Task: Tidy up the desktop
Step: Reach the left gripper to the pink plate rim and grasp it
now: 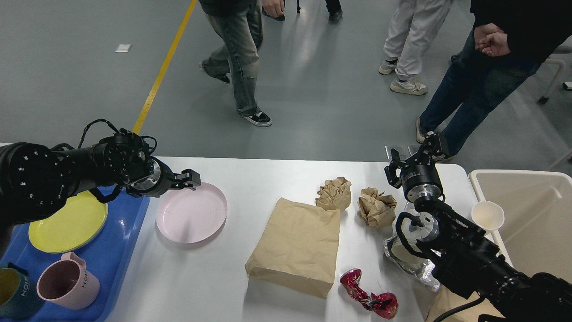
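The white desktop holds a pink plate, a flat brown paper bag, two crumpled brown paper balls, a crushed red wrapper and a crumpled foil wrapper. My left gripper points right, just over the pink plate's far-left rim; it looks open and empty. My right gripper is open and empty, held above the desktop's far right edge, just behind the right paper ball.
A blue tray at the left holds a yellow plate, a pink mug and a dark teal mug. A beige bin stands at the right, with a white paper cup by its rim. People stand beyond the table.
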Controlling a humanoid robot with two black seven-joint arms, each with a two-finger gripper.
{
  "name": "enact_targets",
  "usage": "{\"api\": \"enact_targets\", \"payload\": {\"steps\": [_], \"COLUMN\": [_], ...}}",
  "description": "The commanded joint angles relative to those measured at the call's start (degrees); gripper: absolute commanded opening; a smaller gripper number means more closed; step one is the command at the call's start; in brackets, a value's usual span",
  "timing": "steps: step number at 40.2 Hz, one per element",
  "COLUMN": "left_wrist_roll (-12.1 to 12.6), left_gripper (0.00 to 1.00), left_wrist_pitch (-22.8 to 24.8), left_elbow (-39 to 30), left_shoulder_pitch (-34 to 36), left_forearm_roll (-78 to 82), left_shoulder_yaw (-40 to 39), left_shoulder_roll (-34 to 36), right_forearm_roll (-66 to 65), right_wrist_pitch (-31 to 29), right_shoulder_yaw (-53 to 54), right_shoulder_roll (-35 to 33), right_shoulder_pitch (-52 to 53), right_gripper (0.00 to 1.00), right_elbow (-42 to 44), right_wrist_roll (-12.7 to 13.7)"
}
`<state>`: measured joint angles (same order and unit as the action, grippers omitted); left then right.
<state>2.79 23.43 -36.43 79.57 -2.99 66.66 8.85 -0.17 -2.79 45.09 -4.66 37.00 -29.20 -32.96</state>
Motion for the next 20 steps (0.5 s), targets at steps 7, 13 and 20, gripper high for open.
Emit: {"api": "enact_targets", "payload": {"steps": [7,13,20], "left_wrist_roll": [0.0,0.0,0.1], "left_gripper": [0.96,0.96,0.96], "left_wrist_pitch": [7.7,6.9,6.7], "left_elbow": [0.0,2.0,3.8], "left_shoulder_pitch": [-1.7,-5.6,-6.8], "left_forearm_roll": [-0.1,-0.2,-0.2], "left_shoulder_yaw": [-0.2,-0.4,-1.2], "left_shoulder_roll": [1.3,2.0,1.5], "right_forearm_roll": [0.0,0.0,0.0], "right_wrist_pitch": [0.0,0.0,0.1], "right_shoulder_yaw": [0.0,0.0,0.0], "right_shoulder_roll": [0.0,0.0,0.0], "right_shoulder_pitch": [0.0,0.0,0.0], "right_gripper": [1.0,1.0,1.0], "right_elbow": [-0.1,-0.1,-0.1], "right_wrist_roll": [0.0,0.0,0.0]}}
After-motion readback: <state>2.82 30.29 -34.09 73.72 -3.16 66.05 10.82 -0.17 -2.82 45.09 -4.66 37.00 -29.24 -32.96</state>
